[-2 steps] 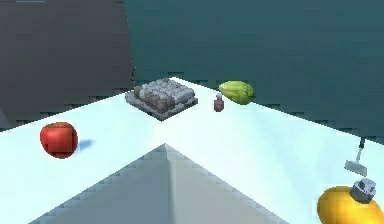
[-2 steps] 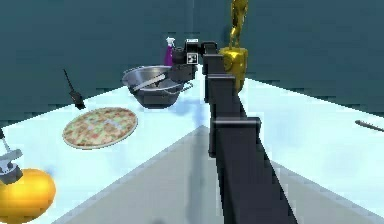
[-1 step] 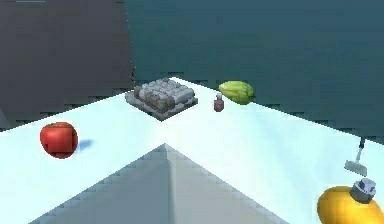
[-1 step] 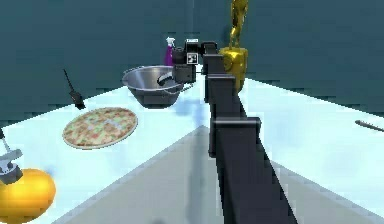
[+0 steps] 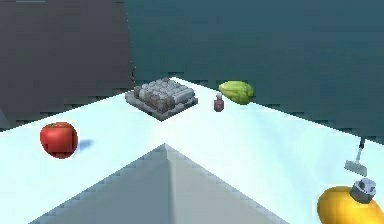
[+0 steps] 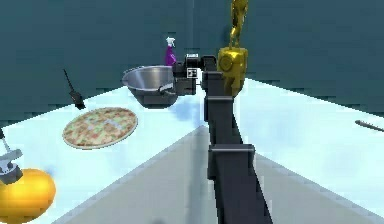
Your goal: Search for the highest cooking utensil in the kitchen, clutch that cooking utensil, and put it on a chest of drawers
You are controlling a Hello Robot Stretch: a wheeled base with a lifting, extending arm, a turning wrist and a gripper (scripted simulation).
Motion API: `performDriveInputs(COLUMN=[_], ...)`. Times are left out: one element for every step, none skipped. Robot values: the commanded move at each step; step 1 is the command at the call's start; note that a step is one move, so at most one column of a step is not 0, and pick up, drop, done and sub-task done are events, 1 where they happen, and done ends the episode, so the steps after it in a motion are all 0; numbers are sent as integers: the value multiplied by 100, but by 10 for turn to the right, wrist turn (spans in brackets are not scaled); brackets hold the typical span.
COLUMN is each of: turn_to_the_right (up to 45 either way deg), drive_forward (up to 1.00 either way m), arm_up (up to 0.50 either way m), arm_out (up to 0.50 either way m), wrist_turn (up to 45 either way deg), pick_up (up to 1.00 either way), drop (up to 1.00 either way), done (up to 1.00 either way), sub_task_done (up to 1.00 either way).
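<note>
A shiny metal bowl-shaped pan [image 6: 150, 84] stands on the pale countertop [image 6: 300, 130]. My arm rises from the bottom edge of the arm side view, and the gripper [image 6: 178, 84] is at the pan's right rim. I cannot tell whether it holds anything, as the pan rests right at its far end. A dark long-handled utensil [image 6: 72, 89] lies farther left on the counter, and another thin utensil [image 6: 368, 125] lies at the right edge. A small grey-handled tool [image 5: 356, 157] lies above the yellow kettle [image 5: 350, 205].
A pizza [image 6: 100, 128], a purple bottle [image 6: 171, 50], a golden-yellow object [image 6: 235, 65] and the yellow kettle [image 6: 22, 192] share the counter. In the forward view lie a red fruit [image 5: 59, 139], a grey tray of round lumps [image 5: 162, 97], a small shaker [image 5: 219, 102] and a green vegetable [image 5: 237, 92].
</note>
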Motion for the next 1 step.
performDriveInputs(turn_to_the_right=[0], drive_forward=[0], arm_up=[0], arm_out=[0], wrist_turn=[0], pick_up=[100], drop=[0], done=[0], sub_task_done=[0])
